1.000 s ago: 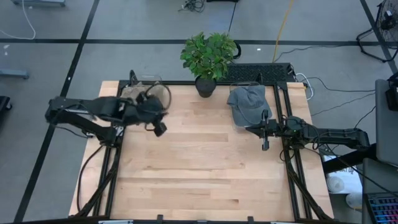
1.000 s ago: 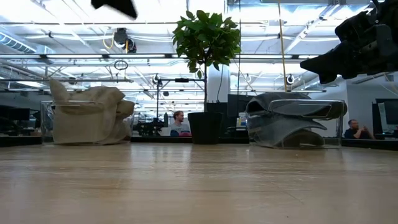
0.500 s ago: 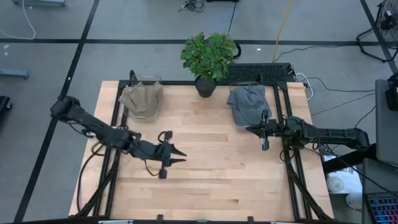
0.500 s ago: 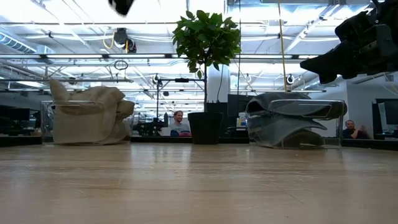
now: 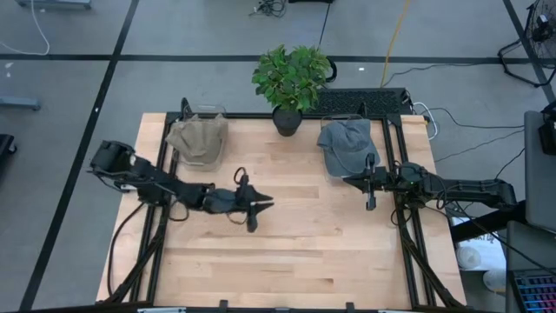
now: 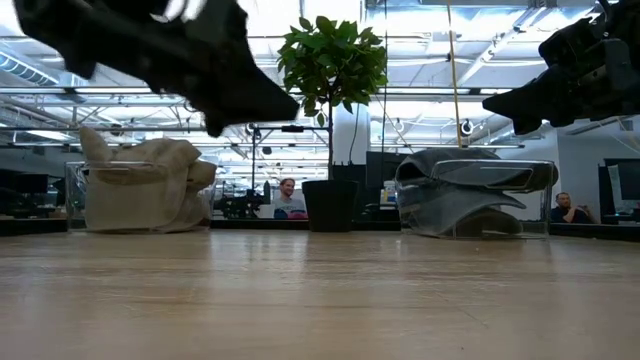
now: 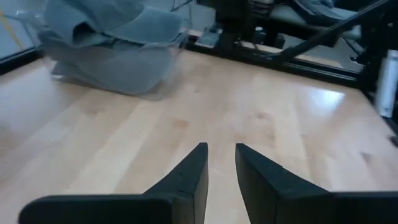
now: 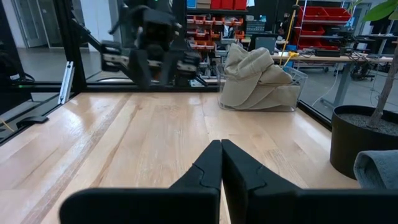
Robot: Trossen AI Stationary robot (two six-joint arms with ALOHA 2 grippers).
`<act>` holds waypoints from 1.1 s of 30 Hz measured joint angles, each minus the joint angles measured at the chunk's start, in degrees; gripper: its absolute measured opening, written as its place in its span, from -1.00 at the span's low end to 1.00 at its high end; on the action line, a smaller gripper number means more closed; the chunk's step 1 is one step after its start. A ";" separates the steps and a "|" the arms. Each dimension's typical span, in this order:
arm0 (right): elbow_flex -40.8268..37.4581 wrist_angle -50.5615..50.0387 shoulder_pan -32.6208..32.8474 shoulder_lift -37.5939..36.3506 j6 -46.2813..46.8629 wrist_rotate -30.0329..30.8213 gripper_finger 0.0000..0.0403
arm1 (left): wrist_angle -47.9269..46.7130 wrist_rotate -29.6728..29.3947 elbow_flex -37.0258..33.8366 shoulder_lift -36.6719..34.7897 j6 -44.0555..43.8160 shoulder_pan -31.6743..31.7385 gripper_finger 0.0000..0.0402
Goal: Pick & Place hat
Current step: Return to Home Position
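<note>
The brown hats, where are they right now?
In the high view, the brown hats are piled in the clear bin at the table's far left corner, left of the potted plant.

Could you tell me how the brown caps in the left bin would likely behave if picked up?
Probably floppy: the brown caps slump in crumpled folds above the bin rim. Likely light, being thin-looking cloth; a neighbour may drag along.

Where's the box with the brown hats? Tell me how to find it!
Find the potted plant at the table's far edge. A clear bin sits on each side; yours is the left bin. It holds brown caps, while the right bin holds a grey cap.
</note>
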 joint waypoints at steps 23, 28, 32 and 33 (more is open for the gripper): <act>0.00 0.01 0.00 0.00 0.00 0.00 -1.00 | -38.29 3.29 -2.06 -47.54 16.56 5.10 -0.56; 0.00 0.01 -0.01 0.02 -0.01 0.00 -1.00 | -38.58 -3.63 -11.57 -58.64 17.27 -3.18 -0.56; 0.00 0.01 -0.01 0.02 -0.01 0.00 -1.00 | -38.12 -12.65 -16.90 -65.66 15.41 -6.54 -0.56; 0.00 0.01 0.01 0.02 -0.01 0.00 -1.00 | -37.92 -14.59 -17.97 -67.39 15.63 -6.98 -0.56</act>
